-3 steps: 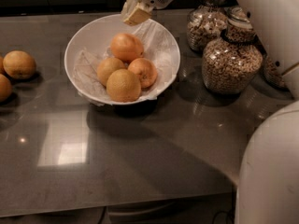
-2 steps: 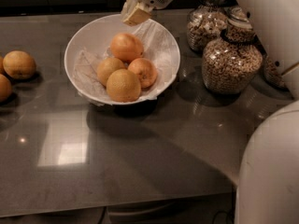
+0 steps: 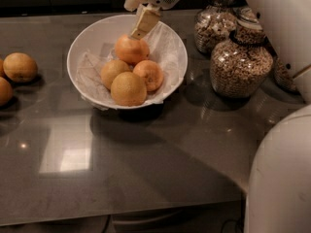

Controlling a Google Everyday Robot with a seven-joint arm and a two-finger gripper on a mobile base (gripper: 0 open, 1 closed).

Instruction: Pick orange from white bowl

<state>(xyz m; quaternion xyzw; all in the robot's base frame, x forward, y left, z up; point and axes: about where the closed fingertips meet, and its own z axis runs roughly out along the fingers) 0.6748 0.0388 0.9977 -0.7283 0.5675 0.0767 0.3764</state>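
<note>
1. I have the gripper (image 3: 140, 25) at the 12 o'clock rim of the white bowl (image 3: 77, 47), hanging in from above and angled down toward 7 o'clock.
2. The claw is apart, wide open.
3. The orange (image 3: 131, 49) is the deep-coloured one on the far side of the pile, at 12 o'clock among the four fruits and riding a little above them on the crinkled paper (image 3: 167, 47).
4. Key relation: the orange lies at about 7 o'clock from the claw tip, just beside it. Whether they are touching I can't say.
5. Its long axis looks to run roughly 9 to 3, though only faintly.
6. Neighbours press in: a paler fruit (image 3: 112, 72) at its 8 o'clock and a dimpled fruit (image 3: 149, 75) at its 5 o'clock, both touching or nearly so.
7. My judgement: the next move is a short drop toward 7 o'clock, straddling the orange across its short way, 12 to 6.
8. The cereal jars (image 3: 240, 64) sit well apart at 3 o'clock.
</note>
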